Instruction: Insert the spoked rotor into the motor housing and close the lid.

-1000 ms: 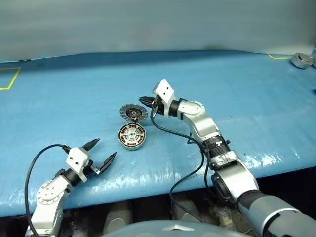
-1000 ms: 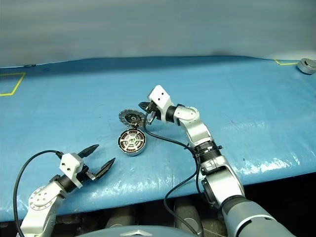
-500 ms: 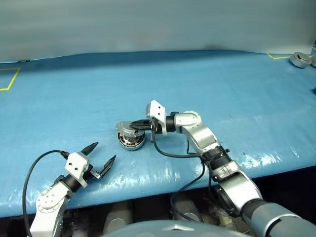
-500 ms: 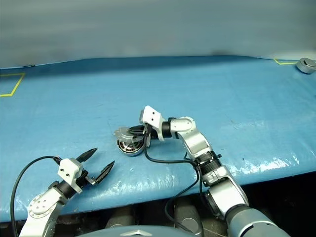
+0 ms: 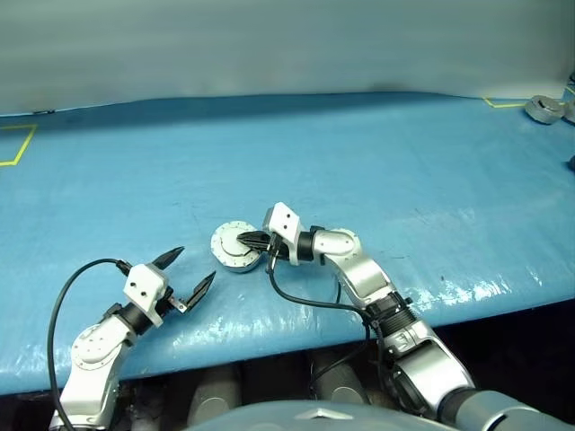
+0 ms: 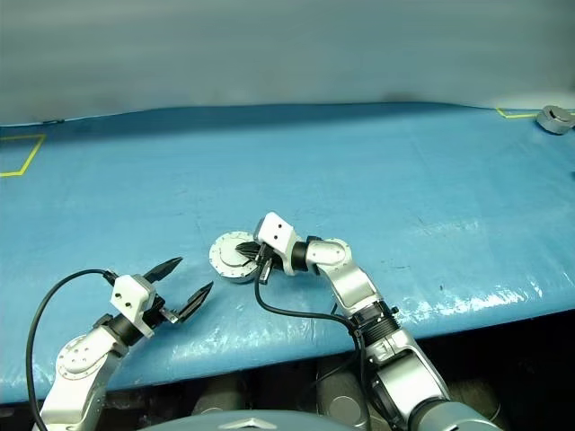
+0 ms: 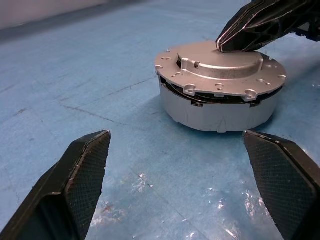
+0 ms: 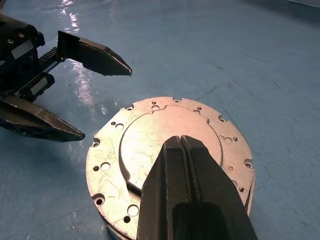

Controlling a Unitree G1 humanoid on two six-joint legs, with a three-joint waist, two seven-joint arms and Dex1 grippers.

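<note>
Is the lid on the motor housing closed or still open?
Closed: the lid lies flat over the motor housing, the shut right gripper resting on top.

We see the motor housing [image 5: 235, 260] near the middle of the table [image 5: 431, 171], with the lid [image 5: 232, 245] lying flat on top of it. The right gripper [image 5: 246, 240] comes in from the right and rests its tip on the lid. The left gripper [image 5: 190, 275] sits nearer and to the left, apart from the housing. A round part [image 5: 544, 109] lies at the far right corner.
</note>
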